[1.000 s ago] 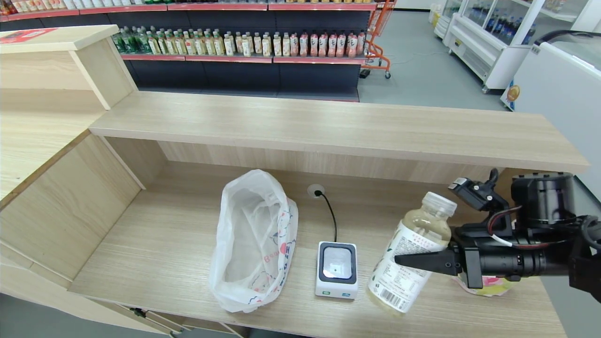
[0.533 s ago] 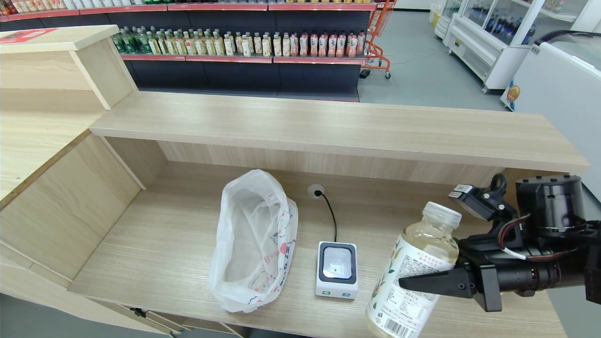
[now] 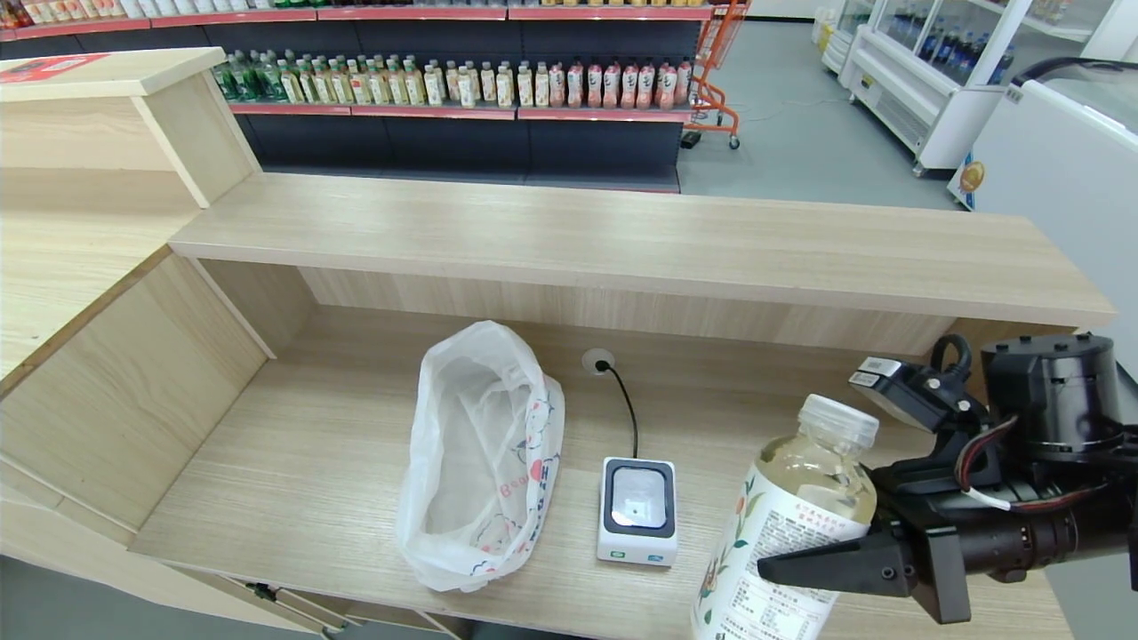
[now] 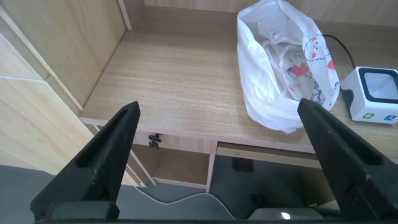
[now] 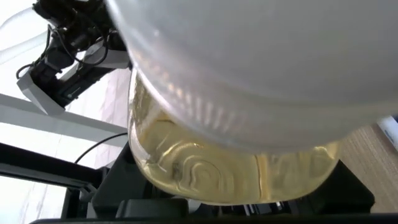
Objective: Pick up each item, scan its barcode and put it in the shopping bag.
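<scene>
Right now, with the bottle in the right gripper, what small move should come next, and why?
Probably swing the drink bottle left over the barcode scanner, label facing its window. The right gripper holds it to the scanner's right, clear of the window; the shopping bag comes after.

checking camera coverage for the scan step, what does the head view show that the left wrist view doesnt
The head view adds the bottle, tilted and clamped in the right tool to the right of the scanner, plus drink shelves behind. The left wrist view adds the open left tool and the cabinet front under the counter edge. Both share the shopping bag, scanner and counter.
</scene>
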`<state>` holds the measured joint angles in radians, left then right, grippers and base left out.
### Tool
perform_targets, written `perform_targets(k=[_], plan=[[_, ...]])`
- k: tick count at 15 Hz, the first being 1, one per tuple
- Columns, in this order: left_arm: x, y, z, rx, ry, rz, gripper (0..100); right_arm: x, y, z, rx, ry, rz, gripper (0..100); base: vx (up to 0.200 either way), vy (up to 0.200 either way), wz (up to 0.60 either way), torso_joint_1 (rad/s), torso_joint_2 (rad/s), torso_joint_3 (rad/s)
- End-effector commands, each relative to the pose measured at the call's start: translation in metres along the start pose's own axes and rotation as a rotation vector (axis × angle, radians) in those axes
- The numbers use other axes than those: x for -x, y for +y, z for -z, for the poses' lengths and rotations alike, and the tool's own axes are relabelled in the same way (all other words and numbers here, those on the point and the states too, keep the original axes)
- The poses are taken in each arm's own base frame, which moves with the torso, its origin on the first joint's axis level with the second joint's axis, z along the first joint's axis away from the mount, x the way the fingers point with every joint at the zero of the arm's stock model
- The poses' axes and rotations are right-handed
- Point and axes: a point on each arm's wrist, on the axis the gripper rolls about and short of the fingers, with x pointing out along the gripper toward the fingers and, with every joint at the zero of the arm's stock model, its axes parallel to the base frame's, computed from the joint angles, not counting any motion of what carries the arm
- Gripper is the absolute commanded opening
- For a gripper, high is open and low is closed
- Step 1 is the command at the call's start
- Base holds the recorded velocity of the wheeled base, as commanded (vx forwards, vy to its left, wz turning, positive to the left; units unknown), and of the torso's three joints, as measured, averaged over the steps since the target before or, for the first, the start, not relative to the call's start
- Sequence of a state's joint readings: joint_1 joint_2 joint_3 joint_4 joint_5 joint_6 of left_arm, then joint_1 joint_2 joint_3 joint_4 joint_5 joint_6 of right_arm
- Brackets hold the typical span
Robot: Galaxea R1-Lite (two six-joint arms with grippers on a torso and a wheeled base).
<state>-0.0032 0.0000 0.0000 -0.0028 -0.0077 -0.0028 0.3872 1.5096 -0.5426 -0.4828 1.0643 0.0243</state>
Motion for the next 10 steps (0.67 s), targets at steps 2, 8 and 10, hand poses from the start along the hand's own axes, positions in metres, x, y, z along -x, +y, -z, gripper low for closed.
perform_targets(k=[2,8,10], plan=[[0.0,0.0,0.0,0.0,0.0,0.0,100,-0.0012,0.0032,0.0012,0.008,0.004,-0.011,0,0.0,0.0,0.0,0.0,0.0,0.0],[0.0,0.0,0.0,0.0,0.0,0.0,100,-0.0067,0.0076,0.0044,0.006,0.025,-0.038,0,0.0,0.0,0.0,0.0,0.0,0.0],[-0.0001,0.0,-0.0001,0.0,0.001,0.0,100,-0.0071,0.0082,0.0045,0.008,0.026,-0.04,0,0.0,0.0,0.0,0.0,0.0,0.0]])
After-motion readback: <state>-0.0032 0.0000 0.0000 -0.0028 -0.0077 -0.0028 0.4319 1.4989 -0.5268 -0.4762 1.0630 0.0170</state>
